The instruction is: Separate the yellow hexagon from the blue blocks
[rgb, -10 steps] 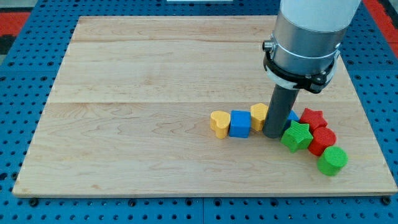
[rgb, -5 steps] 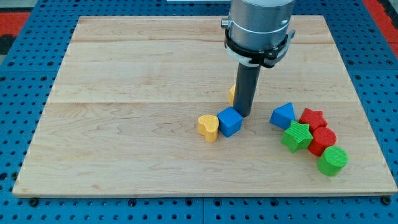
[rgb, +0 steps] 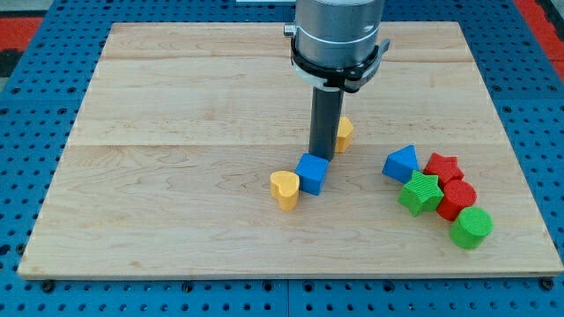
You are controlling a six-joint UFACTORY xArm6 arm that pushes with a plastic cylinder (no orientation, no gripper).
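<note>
**Yellow hexagon sits just right of the rod, blue cube just below it**

Yellow is the colour to watch here: the small yellow hexagon block peeks out from behind the dark rod, touching or nearly touching its right side, partly hidden by it. Taking the rod as the landmark, my tip comes down on the pale wooden counter right at the upper edge of the blue cube block, which lies just below and slightly left of it. So the end effector stands between the two: hexagon to the upper right, cube underneath toward the view's bottom. There is nothing to open or close on this end effector; it is a plain rod and holds nothing, it only presses against what it meets.

Further from the rod, a yellow heart-shaped block sits touching the cube's left side. Well to the right of the rod lies the blue triangular block, next to a cluster of a red star block, a green star block, another red block and a green cylinder block.

As I judge it, the hexagon already stands apart from both blue pieces, though the gap to the cube is small. Any further push should come from the hexagon's lower side, driving it toward the view's top, away from cube and triangle alike.
</note>
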